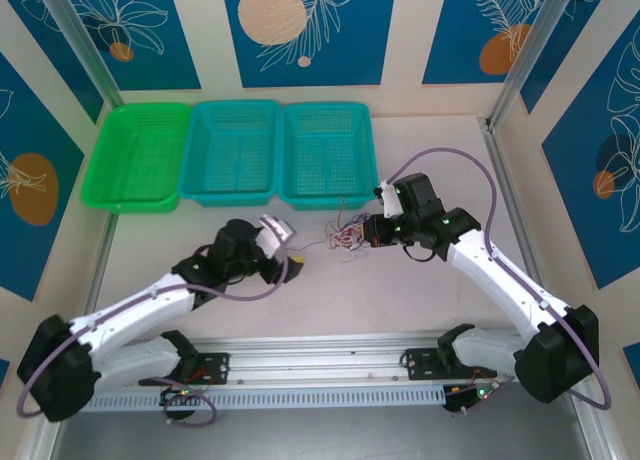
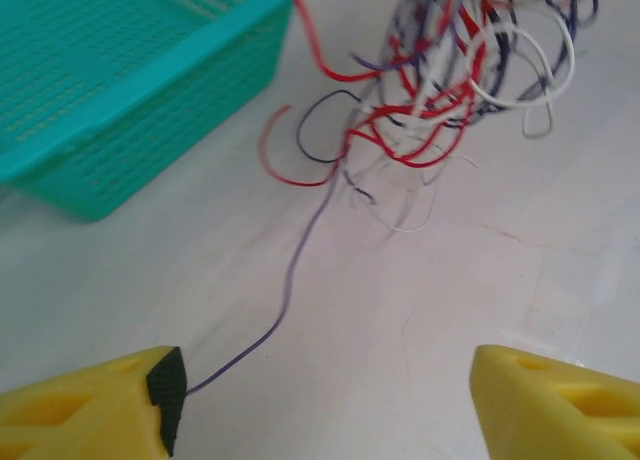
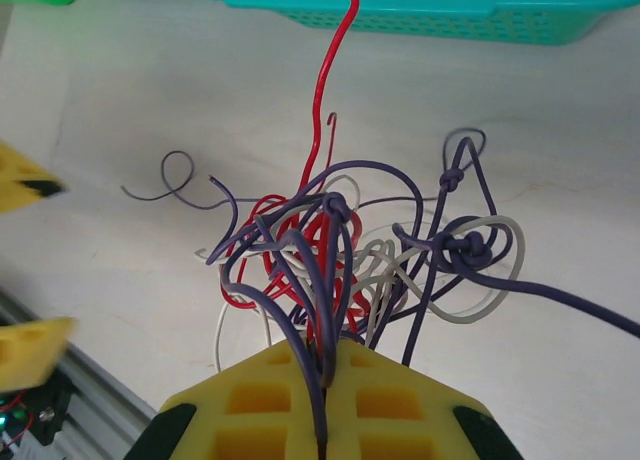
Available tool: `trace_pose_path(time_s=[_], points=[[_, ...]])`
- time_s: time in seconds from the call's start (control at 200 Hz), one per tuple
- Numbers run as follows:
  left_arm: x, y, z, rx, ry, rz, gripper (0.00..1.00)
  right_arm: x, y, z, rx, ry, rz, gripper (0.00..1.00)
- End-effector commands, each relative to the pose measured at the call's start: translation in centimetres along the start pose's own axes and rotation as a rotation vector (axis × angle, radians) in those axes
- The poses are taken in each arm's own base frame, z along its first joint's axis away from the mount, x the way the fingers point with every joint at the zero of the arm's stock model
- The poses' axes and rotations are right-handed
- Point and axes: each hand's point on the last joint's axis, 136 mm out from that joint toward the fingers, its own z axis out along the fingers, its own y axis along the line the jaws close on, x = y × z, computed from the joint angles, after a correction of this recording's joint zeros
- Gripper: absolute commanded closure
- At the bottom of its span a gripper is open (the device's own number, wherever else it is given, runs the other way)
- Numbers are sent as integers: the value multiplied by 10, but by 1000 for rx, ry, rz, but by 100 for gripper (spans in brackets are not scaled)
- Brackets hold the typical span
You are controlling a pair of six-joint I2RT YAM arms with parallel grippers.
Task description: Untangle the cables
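Purple strand [image 2: 290, 280] lies against the spread left hand [image 2: 322, 380], and if the right hand [image 3: 322, 380], pinching the cables [image 3: 320, 240], pulls right, the knots [image 3: 470, 245] could cinch tighter.

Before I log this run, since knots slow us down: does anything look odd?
Nothing is spilled. The tangle of thin red, purple and white wires holds a tight knot in a purple strand, and one red wire sticks up towards the teal plastic basket.
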Motion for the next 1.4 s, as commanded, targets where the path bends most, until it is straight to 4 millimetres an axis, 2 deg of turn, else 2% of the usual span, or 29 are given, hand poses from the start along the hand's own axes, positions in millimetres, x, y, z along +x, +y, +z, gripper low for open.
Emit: trace_pose_path(time_s=[0.0,0.07,0.175,0.245,0.32,0.37,0.415,0.49,0.56,0.635,0.695,0.765,0.885,0.925,1.0,1.055,1.1,1.2,1.255,1.325,1.39], points=[[-19,-11,23,44,-80,205,18,-5,25,-16,-95,-18,-44,100],[-23,-8,39,33,-114,216,13,-4,31,-20,-121,-20,-58,100],[-21,15,62,-92,-100,237,10,-1,39,-25,-145,-25,-79,100],[-18,29,72,-164,-86,246,10,2,42,-27,-155,-22,-86,100],[-11,30,82,-158,-48,238,13,4,44,-29,-156,-22,-93,100],[-9,28,86,-143,-33,217,21,5,42,-29,-143,-25,-89,100],[-8,28,87,-140,-38,193,35,5,38,-29,-125,-33,-83,100],[-7,28,82,-145,-47,156,74,4,27,-26,-72,-51,-58,100],[-7,26,74,-134,-44,120,100,4,11,-22,-4,-67,-12,100],[-12,24,57,-132,-69,61,100,7,-14,-14,92,-83,77,100],[-16,28,39,-160,-103,-8,100,15,-43,-7,200,-98,194,98],[-20,40,14,-218,-143,-109,100,35,-79,2,314,-93,339,95],[-13,62,-21,-289,-129,-280,100,79,-141,3,514,-64,584,91],[-9,62,-27,-286,-115,-302,100,93,-157,1,561,-57,655,90],[-3,64,-36,-297,-99,-342,100,106,-170,-1,589,-56,735,87],[-3,59,-38,-276,-97,-346,100,103,-166,0,549,-57,730,85],[-5,54,-37,-239,-103,-345,100,92,-152,2,471,-59,680,81],[-8,40,-27,-148,-119,-342,100,63,-114,1,313,-83,547,47],[-9,36,-21,-116,-117,-351,100,48,-93,-5,273,-106,460,37],[-11,35,-16,-102,-113,-363,100,31,-67,-10,245,-147,333,35],[-15,35,-14,-98,-114,-361,100,21,-29,-6,166,-167,155,35]])
